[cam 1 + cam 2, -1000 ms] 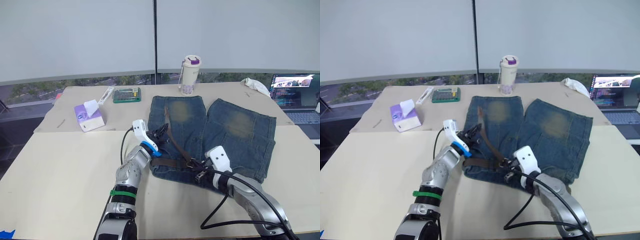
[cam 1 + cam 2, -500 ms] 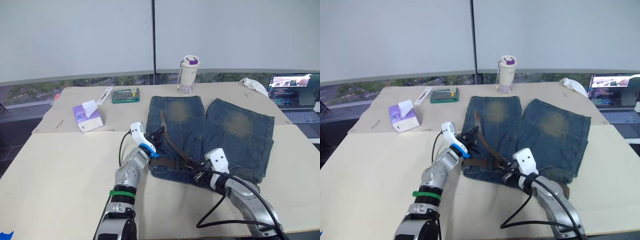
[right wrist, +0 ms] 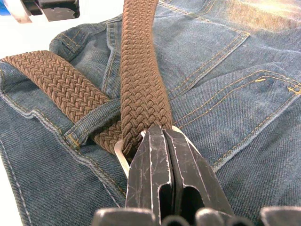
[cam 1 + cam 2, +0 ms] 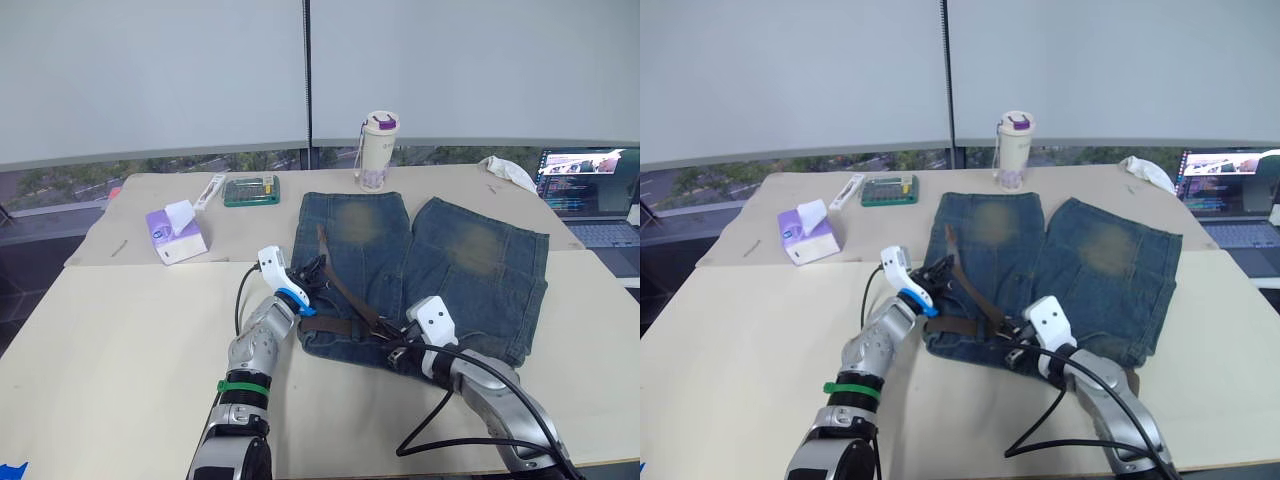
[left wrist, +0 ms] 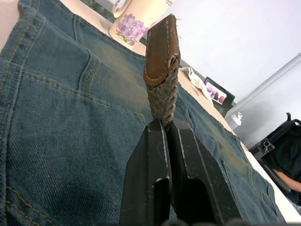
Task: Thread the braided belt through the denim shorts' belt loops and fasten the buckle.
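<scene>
Belt (image 4: pixel 345 296) lies across the shorts (image 4: pixel 440 260) near the waistband, its tip pinched in your left gripper (image 5: pixel 162 123). Your right gripper (image 3: pixel 162 134) clamps the strap at the buckle (image 3: pixel 121 157); feed slowly, keeping it flat.

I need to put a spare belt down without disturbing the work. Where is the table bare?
Bare: the near-left tabletop, bordered by the tissue box and left gripper. Crowded: the far edge around the bottle and tool case, and the denim shorts.
</scene>
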Tool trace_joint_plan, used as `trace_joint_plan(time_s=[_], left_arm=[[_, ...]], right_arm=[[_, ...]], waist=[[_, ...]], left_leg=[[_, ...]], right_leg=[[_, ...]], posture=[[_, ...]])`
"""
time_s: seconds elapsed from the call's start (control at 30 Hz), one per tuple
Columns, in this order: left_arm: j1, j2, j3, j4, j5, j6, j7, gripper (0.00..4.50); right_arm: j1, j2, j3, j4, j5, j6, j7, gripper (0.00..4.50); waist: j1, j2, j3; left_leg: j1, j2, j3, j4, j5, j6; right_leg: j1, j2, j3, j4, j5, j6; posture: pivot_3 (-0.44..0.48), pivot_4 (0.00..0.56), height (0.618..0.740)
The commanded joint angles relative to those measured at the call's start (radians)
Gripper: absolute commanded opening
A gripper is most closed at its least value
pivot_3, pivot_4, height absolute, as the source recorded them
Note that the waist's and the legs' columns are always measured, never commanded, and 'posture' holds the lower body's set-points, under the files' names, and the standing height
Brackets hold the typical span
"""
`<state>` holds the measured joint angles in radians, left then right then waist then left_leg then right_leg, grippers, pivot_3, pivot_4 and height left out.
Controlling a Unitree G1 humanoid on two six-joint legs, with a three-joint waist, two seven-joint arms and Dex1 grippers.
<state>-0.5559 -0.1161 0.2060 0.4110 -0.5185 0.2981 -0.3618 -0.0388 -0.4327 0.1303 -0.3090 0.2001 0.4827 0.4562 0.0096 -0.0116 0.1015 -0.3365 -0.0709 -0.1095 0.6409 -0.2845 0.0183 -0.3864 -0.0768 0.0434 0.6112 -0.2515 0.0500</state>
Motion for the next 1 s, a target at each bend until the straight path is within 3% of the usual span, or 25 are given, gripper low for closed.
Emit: trace_joint_plan(time_s=[0.03, 0.2, 0.57, 0.8, 1.0], left_arm=[[-0.062, -0.014, 0.074, -0.047, -0.081, -0.025, 0.034, 0.0], [-0.099, -0.012, 0.127, -0.032, -0.16, -0.027, 0.062, 0.0], [-0.075, -0.011, 0.1, -0.077, -0.197, -0.01, 0.051, 0.0], [-0.008, -0.022, -0.163, -0.334, -0.188, 0.094, -0.176, 0.0], [-0.064, -0.036, -0.357, -0.362, -0.143, 0.144, -0.317, 0.0]], right_arm=[[0.022, -0.018, 0.041, 0.063, -0.049, 0.095, -0.014, 0.03], [0.013, -0.028, 0.052, 0.067, -0.077, 0.137, -0.033, 0.03], [-0.009, -0.079, 0.118, 0.046, -0.163, 0.206, -0.054, 0.03], [-0.024, -0.069, 0.153, 0.073, -0.218, 0.241, -0.079, 0.03], [-0.021, -0.056, 0.138, 0.085, -0.221, 0.234, -0.087, 0.03]], waist=[[0.0, -0.001, 0.0], [0.0, -0.002, -0.002], [0.001, -0.002, -0.004], [0.003, -0.004, -0.006], [0.002, -0.004, -0.006]], left_leg=[[0.0, 0.0, 0.0, 0.0, 0.0, 0.0], [0.0, 0.0, 0.0, 0.0, 0.0, -0.001], [0.0, 0.0, 0.0, 0.0, 0.0, -0.001], [0.001, 0.0, 0.0, 0.0, 0.003, -0.005], [0.003, 0.0, 0.0, 0.0, 0.0, -0.001]], right_leg=[[0.0, 0.0, 0.0, 0.0, 0.0, 0.0], [0.0, 0.0, 0.0, 0.0, 0.0, -0.001], [0.0, 0.0, 0.0, 0.0, 0.0, -0.001], [0.003, 0.0, -0.001, -0.001, 0.0, -0.001], [0.006, 0.0, -0.001, -0.002, 0.0, -0.001]], posture=[[0.0, 0.15, 0.74], [0.0, 0.15, 0.74], [0.0, 0.15, 0.74], [0.0, 0.15, 0.74], [0.0, 0.15, 0.74]])
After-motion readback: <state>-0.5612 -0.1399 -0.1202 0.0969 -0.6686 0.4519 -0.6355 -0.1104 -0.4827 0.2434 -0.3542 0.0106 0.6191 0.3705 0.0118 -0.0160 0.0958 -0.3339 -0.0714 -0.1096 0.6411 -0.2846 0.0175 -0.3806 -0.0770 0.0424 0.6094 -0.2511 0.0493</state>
